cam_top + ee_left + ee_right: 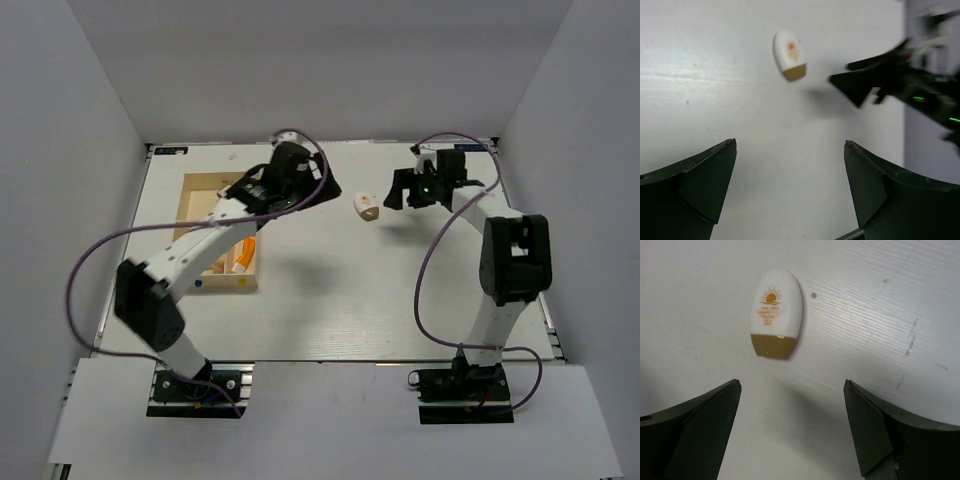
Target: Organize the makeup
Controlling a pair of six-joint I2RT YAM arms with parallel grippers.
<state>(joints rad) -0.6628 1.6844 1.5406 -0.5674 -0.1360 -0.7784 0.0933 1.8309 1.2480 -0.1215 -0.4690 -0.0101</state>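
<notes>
An egg-shaped white makeup bottle [366, 207] with a tan cap and a sun logo lies alone on the white table. My right gripper [400, 194] hovers just right of it, open and empty. In the right wrist view the bottle [775, 312] lies ahead of the spread right gripper [792, 382], cap toward it. My left gripper [325, 195] is just left of the bottle, also open with nothing in it. In the left wrist view the left gripper [790, 145] stands wide, with the bottle [789, 55] farther ahead. An orange tube [240, 256] lies in the wooden tray [188, 205].
The wooden tray sits at the table's left, partly covered by my left arm [190, 255]. White walls close in the table on three sides. The right gripper [867, 82] shows as a dark blur in the left wrist view. Purple cables loop off both arms.
</notes>
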